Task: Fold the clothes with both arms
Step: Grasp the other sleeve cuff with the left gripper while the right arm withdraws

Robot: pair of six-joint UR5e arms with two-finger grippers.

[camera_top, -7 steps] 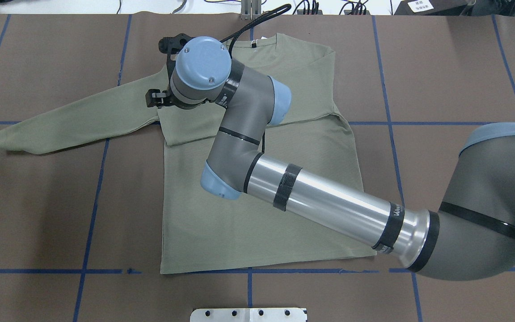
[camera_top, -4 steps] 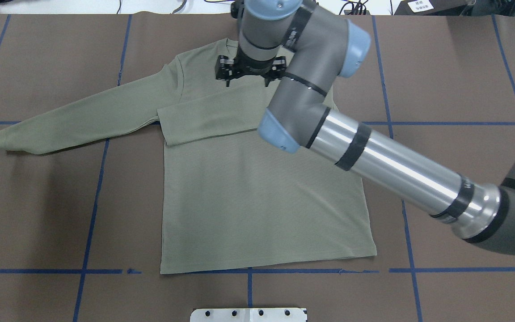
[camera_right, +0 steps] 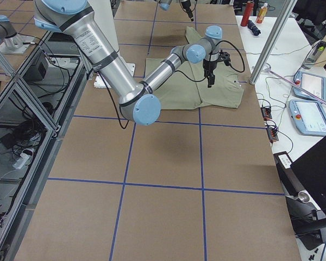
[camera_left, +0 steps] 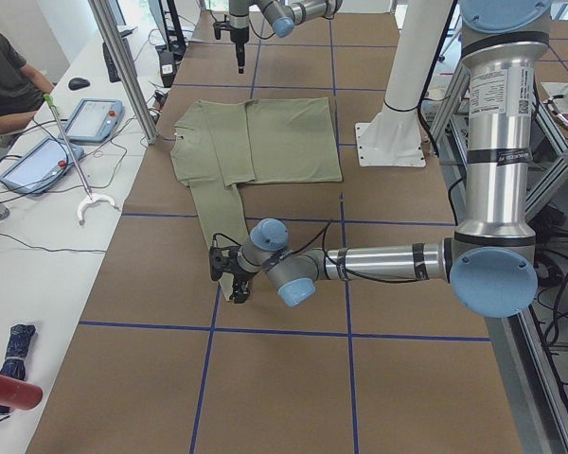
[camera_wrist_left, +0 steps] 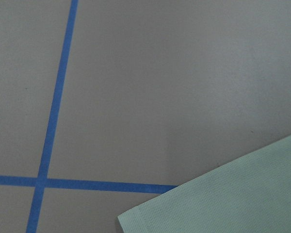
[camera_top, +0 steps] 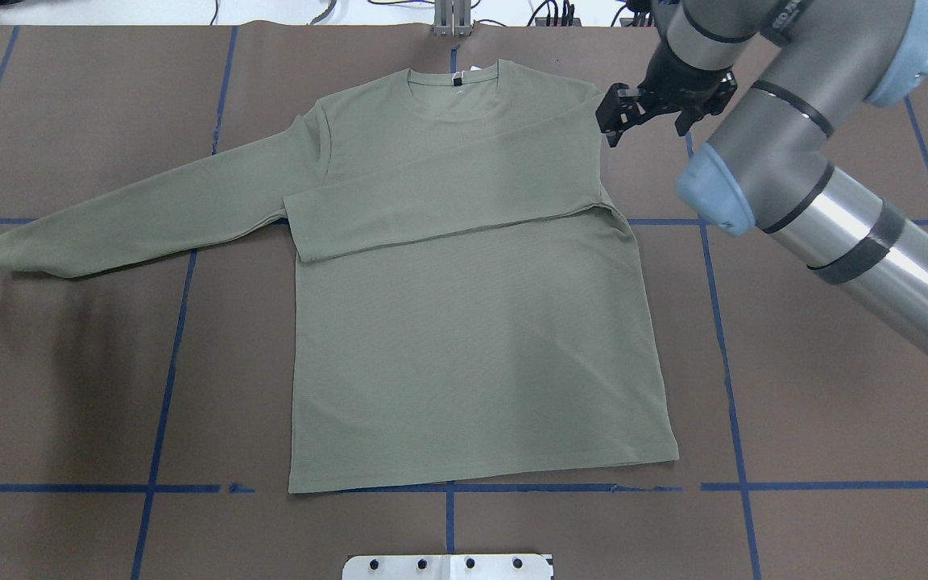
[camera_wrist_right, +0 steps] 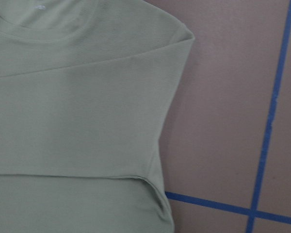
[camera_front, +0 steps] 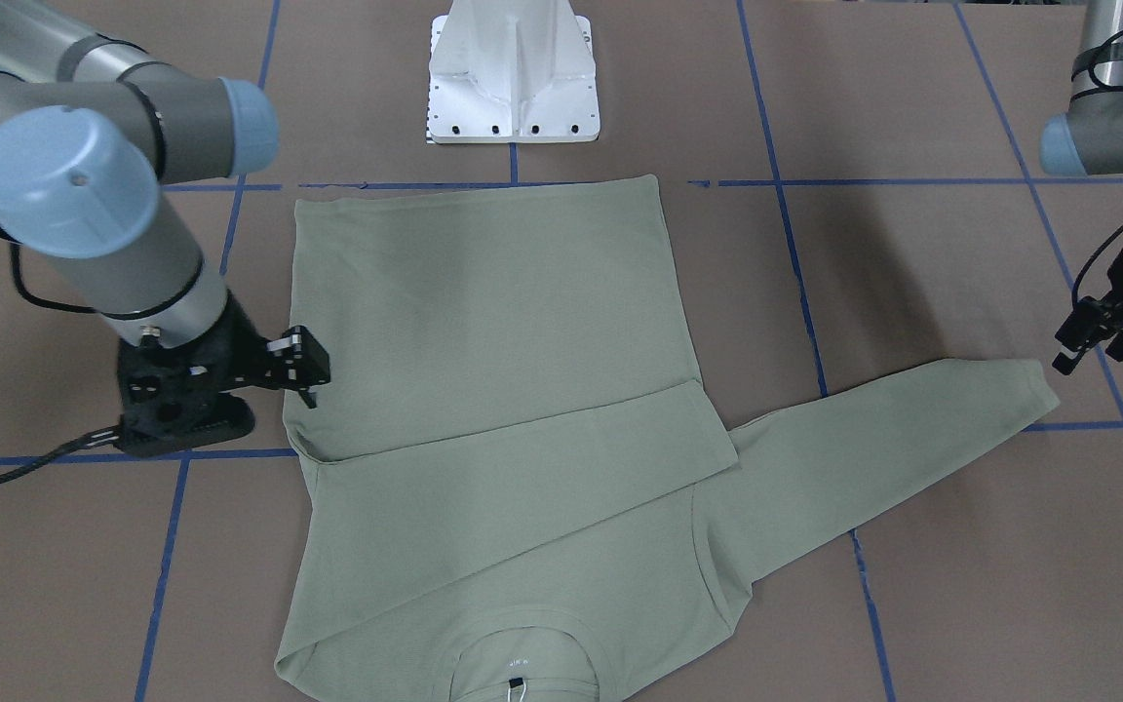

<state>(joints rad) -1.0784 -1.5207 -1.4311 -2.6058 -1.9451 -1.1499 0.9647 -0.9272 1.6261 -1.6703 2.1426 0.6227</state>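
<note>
The light is bright, even and comes from above (shadows are soft, without hard edges): a wide grey shadow lies on the brown table (camera_top: 69, 338) in the overhead view. A white glare runs along the silver tube of the right arm (camera_top: 915, 270). Both wrist views look pale and a little soft, so the weave of the shirt (camera_wrist_right: 77, 121) shows only faintly.

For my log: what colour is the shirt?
Plain sage green shirt, clearest in the overhead exterior view.
</note>
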